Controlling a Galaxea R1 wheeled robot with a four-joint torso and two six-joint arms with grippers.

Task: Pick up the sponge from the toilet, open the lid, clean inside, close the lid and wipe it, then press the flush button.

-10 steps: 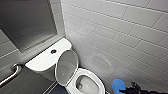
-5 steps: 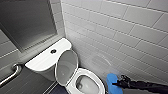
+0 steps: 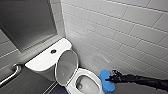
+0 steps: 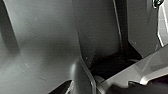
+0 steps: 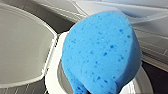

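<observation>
- The white tiled wall (image 3: 120, 32) fills the right and upper part of the head view and runs close along one side of the toilet, leaving only a narrow strip of room beside the bowl.
- A grey framed panel (image 3: 25, 22) fills the upper left corner, its lower edge just above the tank.
- The toilet (image 3: 41, 62) stands against that corner. Its rounded tank top lies bare, and the oval bowl (image 3: 96, 80) below is uncovered, so there is free room inside the rim.
- The lid (image 3: 66, 62) stands raised, tipped back toward the tank, with its free edge uppermost; in the right wrist view its hollow side lies just beside the bowl rim.
- The right arm (image 3: 142, 80), dark and thin, comes in low from the right edge, between the wall and the bowl.
- A metal grab bar (image 3: 11, 72) crosses the lower left corner, well apart from the bowl, with dark floor between.
- The sponge (image 3: 104, 74), bright blue, sits at the wall-side rim of the bowl; in the right wrist view it hangs over that rim, and contact with it cannot be told.
- The right gripper (image 3: 108, 79) is clamped on the sponge at its middle, its fingers pressed into the foam.
- The left gripper (image 4: 62, 88) shows as dark parts against smooth grey surfaces; apart or together cannot be told.
- The flush button (image 3: 53, 51) is a dark dot at the centre of the tank top, untouched.
</observation>
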